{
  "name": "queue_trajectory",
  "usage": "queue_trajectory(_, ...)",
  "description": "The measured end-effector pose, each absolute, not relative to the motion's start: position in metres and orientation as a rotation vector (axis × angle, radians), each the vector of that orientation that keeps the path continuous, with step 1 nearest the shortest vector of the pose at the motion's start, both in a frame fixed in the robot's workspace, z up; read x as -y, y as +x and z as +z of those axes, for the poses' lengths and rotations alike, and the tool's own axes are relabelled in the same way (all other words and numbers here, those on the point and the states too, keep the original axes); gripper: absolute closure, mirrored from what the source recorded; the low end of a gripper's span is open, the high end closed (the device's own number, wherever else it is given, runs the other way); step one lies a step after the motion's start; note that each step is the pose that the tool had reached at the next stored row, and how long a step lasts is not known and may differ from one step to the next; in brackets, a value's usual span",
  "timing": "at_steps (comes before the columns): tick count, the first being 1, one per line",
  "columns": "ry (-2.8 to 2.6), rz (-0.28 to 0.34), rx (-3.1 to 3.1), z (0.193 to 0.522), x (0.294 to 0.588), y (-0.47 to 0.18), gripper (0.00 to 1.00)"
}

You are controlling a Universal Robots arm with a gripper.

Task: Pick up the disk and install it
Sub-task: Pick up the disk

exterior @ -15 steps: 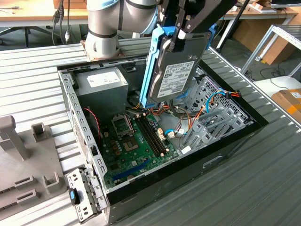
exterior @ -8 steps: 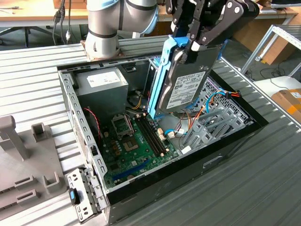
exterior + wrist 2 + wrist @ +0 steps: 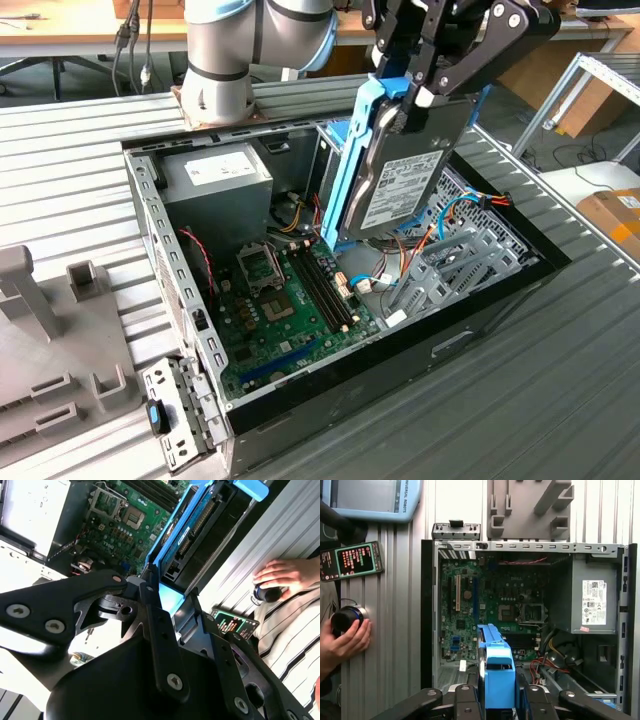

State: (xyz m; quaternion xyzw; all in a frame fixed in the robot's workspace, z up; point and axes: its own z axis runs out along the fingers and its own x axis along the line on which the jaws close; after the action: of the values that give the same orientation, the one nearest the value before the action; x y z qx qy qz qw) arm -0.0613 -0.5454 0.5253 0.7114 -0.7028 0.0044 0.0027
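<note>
In the exterior view my gripper point(image 3: 415, 85) is shut on the disk point(image 3: 400, 180), a black hard drive with blue carrier rails. The disk hangs upright on edge above the open computer case point(image 3: 170, 260), its lower end over the motherboard point(image 3: 290, 300) near the memory slots. The second wrist view has the disk point(image 3: 200, 525) sticking out past the gripper point(image 3: 170, 587) over the green board. From the first wrist view, the disk's blue carrier point(image 3: 497, 670) rises between the fingers of the gripper point(image 3: 497, 697).
The case holds a grey power supply point(image 3: 215, 180), loose cables and a grey metal drive cage point(image 3: 460, 260). A grey bracket with a blue clip point(image 3: 170, 410) lies by the case's near corner. A person's hand point(image 3: 345, 635) rests on a knob beside a handheld device point(image 3: 352, 560).
</note>
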Motion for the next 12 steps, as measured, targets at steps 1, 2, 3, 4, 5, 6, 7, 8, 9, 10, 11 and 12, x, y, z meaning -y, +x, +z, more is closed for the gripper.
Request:
queue_trajectory(1, 2.231, 0.014, 2.204, 0.525, 0.545, -0.053, 0.64)
queue_trajectory(2, 2.231, 0.015, 2.204, 0.525, 0.545, -0.048, 0.64)
queue_trajectory(3, 2.231, 0.015, 2.203, 0.525, 0.545, -0.044, 0.64)
queue_trajectory(4, 2.23, 0.015, 2.204, 0.525, 0.545, -0.039, 0.64)
queue_trajectory(5, 2.23, 0.015, 2.203, 0.524, 0.545, -0.033, 0.64)
queue_trajectory(6, 2.23, 0.015, 2.203, 0.524, 0.545, -0.026, 0.64)
queue_trajectory(7, 2.23, 0.015, 2.203, 0.523, 0.545, -0.014, 0.64)
queue_trajectory(8, 2.23, 0.015, 2.203, 0.523, 0.545, -0.01, 0.64)
queue_trajectory(9, 2.23, 0.015, 2.203, 0.523, 0.546, -0.005, 0.64)
queue_trajectory(10, 2.23, 0.016, 2.203, 0.523, 0.546, -0.002, 0.64)
queue_trajectory(11, 2.23, 0.015, 2.203, 0.522, 0.547, 0.0, 0.64)
queue_trajectory(12, 2.23, 0.015, 2.203, 0.522, 0.549, 0.001, 0.64)
